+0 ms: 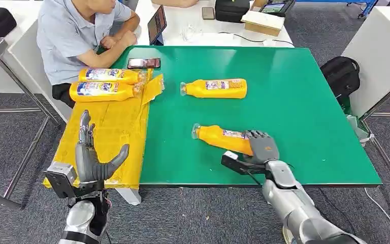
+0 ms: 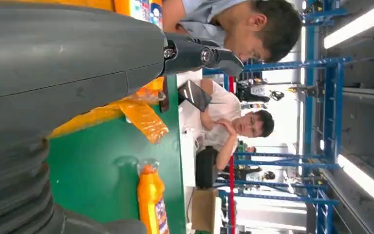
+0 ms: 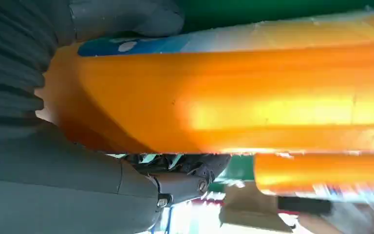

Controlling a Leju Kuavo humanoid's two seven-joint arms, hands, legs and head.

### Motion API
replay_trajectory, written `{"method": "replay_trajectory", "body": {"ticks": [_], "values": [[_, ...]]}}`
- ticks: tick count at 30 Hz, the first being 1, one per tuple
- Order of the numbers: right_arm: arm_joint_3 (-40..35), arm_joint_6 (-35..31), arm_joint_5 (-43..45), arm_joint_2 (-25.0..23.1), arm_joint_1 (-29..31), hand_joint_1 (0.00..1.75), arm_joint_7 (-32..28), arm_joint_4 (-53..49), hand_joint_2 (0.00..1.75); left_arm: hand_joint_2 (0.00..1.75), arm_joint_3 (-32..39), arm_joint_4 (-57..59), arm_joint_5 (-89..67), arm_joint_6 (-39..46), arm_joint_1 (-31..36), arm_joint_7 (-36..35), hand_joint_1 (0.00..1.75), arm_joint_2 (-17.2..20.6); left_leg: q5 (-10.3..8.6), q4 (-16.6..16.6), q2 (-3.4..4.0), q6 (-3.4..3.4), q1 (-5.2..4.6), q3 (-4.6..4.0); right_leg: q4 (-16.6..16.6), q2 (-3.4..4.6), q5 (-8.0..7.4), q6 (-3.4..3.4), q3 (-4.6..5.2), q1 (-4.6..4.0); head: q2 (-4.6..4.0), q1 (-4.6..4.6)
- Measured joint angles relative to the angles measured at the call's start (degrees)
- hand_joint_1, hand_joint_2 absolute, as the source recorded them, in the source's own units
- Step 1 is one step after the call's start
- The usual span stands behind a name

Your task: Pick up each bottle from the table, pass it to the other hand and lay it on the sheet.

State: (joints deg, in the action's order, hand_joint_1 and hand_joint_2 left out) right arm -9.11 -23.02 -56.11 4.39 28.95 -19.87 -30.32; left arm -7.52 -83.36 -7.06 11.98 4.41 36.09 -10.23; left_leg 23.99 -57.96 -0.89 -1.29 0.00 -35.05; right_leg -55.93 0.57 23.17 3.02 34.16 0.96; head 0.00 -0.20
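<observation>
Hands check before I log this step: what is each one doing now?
Left hand: open, holding nothing.
Right hand: gripping the near bottle.

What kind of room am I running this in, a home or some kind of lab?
Most likely a lab or workshop. The green table stands on grey carpet beside white desks carrying electronics, a person sits alongside watching, and blue metal racking under strip lights shows behind them.
</observation>
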Motion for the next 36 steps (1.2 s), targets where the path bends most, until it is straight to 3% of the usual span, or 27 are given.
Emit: {"method": "replay_trajectory", "body": {"ticks": [2,5,12,20,22,24,31,36], "values": [[2.75,-4.48,7.69,-0.48,-1.46,1.75,-7.69,-0.85,1.75,1.75,-0.04,0.42,0.68,-0.09,-0.03,0.52,0.0,0.0,-0.07,0.0,0.0,-0.06,-0.01,-0.17,-0.02,0.0,-0.08,0.05,-0.38,0.01,0.0,0.0],[6.47,-1.41,21.94,-2.41,-4.52,1.75,-15.99,-5.39,1.75,1.75,-0.48,1.16,1.84,-0.13,-0.04,1.05,0.0,-0.02,-0.08,0.0,0.2,-0.06,-0.01,-0.24,-0.04,0.04,-0.2,-0.08,-0.22,0.0,0.0,-0.02],[8.5,7.66,35.68,-7.08,-12.51,1.73,-19.87,-20.64,1.75,1.75,-3.13,1.68,-0.36,1.1,-0.59,1.92,0.0,-0.39,-0.08,0.0,0.2,-0.03,0.08,-0.59,-0.07,0.03,-0.14,-0.1,0.11,-0.11,0.0,-0.02],[8.13,7.96,42.42,-10.47,-16.23,1.69,-20.18,-31.73,1.75,1.75,-12.45,4.72,-9.26,-2.68,-2.75,-3.15,0.0,-0.13,-0.03,0.0,0.19,-0.03,0.0,-0.73,-0.04,0.03,-0.11,-0.09,0.21,0.0,0.0,-0.02],[7.45,7.27,42.49,-11.12,-16.59,1.61,-20.18,-33.2,1.75,1.75,-14.07,5.99,-10.01,-3.88,-3.07,-3.19,0.0,0.15,-0.03,0.0,0.21,-0.03,-0.01,-0.73,-0.04,0.03,-0.11,-0.09,0.24,0.0,0.0,-0.02],[5.93,5.95,41.4,-11.65,-16.82,1.64,-20.18,-34.23,1.75,1.75,-15.15,6.64,-9.48,-5.84,-3.04,-3.35,0.0,0.28,-0.04,0.0,0.22,-0.03,0.0,-0.73,-0.05,0.03,-0.11,-0.09,0.25,-0.01,0.0,-0.02],[-6.22,-2.72,38.05,-12.76,-16.63,1.71,-20.18,-35.08,1.75,1.75,-17.4,7.36,-2.31,-12.57,-1.13,-5.73,0.0,-0.31,-0.05,0.0,0.26,-0.01,0.08,-0.74,-0.08,0.04,-0.12,-0.1,0.28,-0.1,0.0,-0.02],[-14.73,-6.79,37.73,-12.98,-16.05,1.69,-20.18,-34.36,1.75,1.75,-17.66,7.36,-0.09,-10.93,0.17,-5.64,0.0,-0.68,-0.05,0.0,0.23,-0.01,0.08,-0.75,-0.08,0.03,-0.11,-0.11,0.29,-0.1,0.0,0.0]]}}
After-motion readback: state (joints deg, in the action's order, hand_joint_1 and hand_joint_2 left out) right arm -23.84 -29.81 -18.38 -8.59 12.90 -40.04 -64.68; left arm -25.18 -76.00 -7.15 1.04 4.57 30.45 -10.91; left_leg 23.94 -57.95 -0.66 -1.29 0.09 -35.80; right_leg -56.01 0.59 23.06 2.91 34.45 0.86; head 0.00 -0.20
